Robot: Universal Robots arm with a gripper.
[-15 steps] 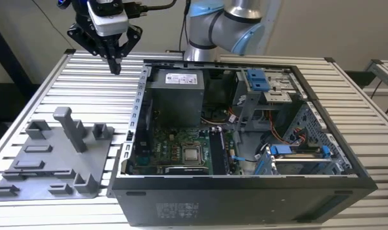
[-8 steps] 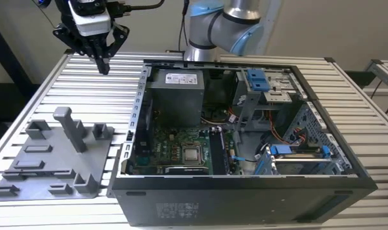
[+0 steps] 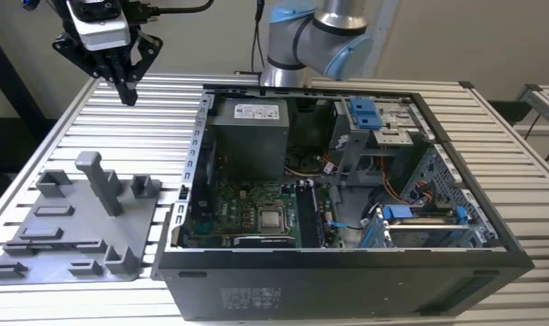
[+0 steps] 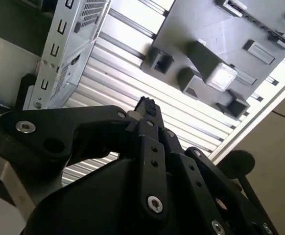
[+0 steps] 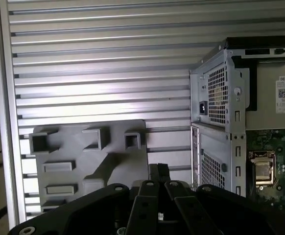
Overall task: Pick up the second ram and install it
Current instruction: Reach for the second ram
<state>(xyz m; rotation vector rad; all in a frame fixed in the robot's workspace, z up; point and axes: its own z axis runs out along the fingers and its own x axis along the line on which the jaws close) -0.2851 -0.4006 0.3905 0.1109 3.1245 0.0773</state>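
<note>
My gripper (image 3: 127, 94) hangs high over the slatted table at the exterior view's far left, fingers pointing down and pressed together with nothing between them. Both wrist views show the black fingertips (image 5: 158, 172) closed (image 4: 147, 105) above the table. Below and in front of it lies the grey holder plate (image 3: 70, 231) with its blocks and one tall post (image 3: 100, 180). The open computer case (image 3: 347, 272) stands to the exterior view's right, with the green board (image 3: 247, 210) and its long black slots (image 3: 308, 216) inside. I cannot make out the second ram; it is hidden or out of view.
The arm's base (image 3: 297, 41) rises behind the case. Inside the case are a grey power supply (image 3: 249, 136), blue latches (image 3: 365, 112), cables and a drive cage (image 3: 423, 224). The table edge (image 5: 5, 122) runs close beside the holder plate (image 5: 88, 161).
</note>
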